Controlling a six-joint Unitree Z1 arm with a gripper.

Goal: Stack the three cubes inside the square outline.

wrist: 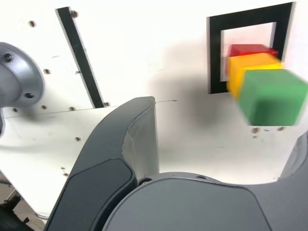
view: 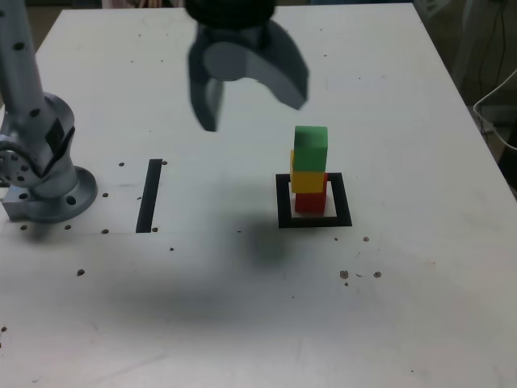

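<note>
I am looking at the square outline [view: 314, 220] as my landmark: the red cube [view: 310, 201] is sitting inside it on the white middle, the yellow cube [view: 308, 180] is resting on the red one, and the green cube [view: 311, 148] is on top. The tower is not perfectly straight; in the exterior view the green cube is leaning a little out of line with the yellow one under it.

My pincer [view: 249, 101] is hanging above the counter [view: 404, 307], away from the outline toward the exterior view's left and clearly higher than the tower. Its jaws are spread apart and are holding nothing.

I judge that stacking is done and the step in hand is only to retreat. To do this well, I am thinking to lift straight up and away from the outline, not sweeping a jaw across the green cube, because a small touch could push it off.

The cubes are looking solid, with matte plain faces and sharp edges. The outline is a flat black frame, like tape, and a straight black strip [view: 149, 196] is lying well apart from it, toward the grey arm base [view: 44, 190]. The counter is white, smooth, with small screw holes.
</note>
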